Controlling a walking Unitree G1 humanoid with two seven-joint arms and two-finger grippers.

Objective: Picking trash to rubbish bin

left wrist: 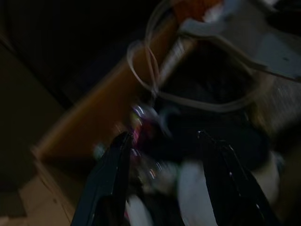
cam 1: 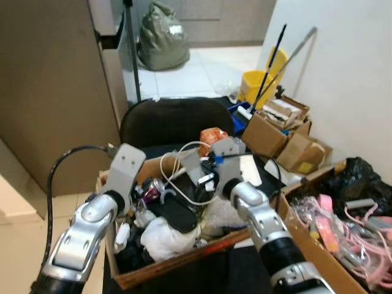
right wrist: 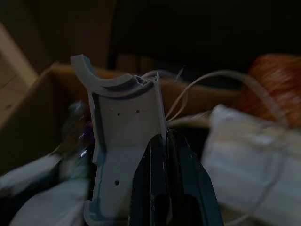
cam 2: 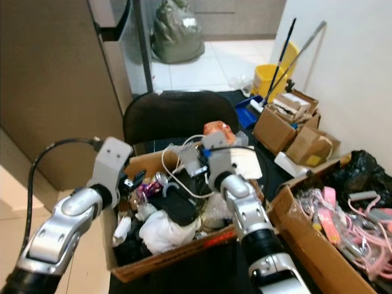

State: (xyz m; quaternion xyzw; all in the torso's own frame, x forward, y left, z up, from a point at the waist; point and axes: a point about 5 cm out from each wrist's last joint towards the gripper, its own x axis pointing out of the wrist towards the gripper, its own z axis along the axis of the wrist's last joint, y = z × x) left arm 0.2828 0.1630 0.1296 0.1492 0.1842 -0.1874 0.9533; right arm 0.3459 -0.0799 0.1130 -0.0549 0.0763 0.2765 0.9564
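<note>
An open cardboard box (cam 1: 177, 260) full of mixed trash stands right in front of me. My right gripper (right wrist: 162, 141) is shut on the edge of a grey plastic bracket (right wrist: 124, 136) and holds it just above the box's middle, beside a looping white cable (cam 1: 174, 160). At the box's left side my left gripper (left wrist: 162, 136) hovers open over crumpled wrappers and a black item (cam 1: 177, 211), with nothing between its fingers. White crumpled paper (cam 1: 165, 236) lies near the front wall.
A black chair (cam 1: 174, 119) stands behind the box. On the right a second cardboard box (cam 1: 318, 257) holds pink items beside a black bag (cam 1: 361, 174). Farther back are brown cartons (cam 1: 269, 135), a yellow mop bucket (cam 1: 260, 86) and a green sack (cam 1: 162, 37).
</note>
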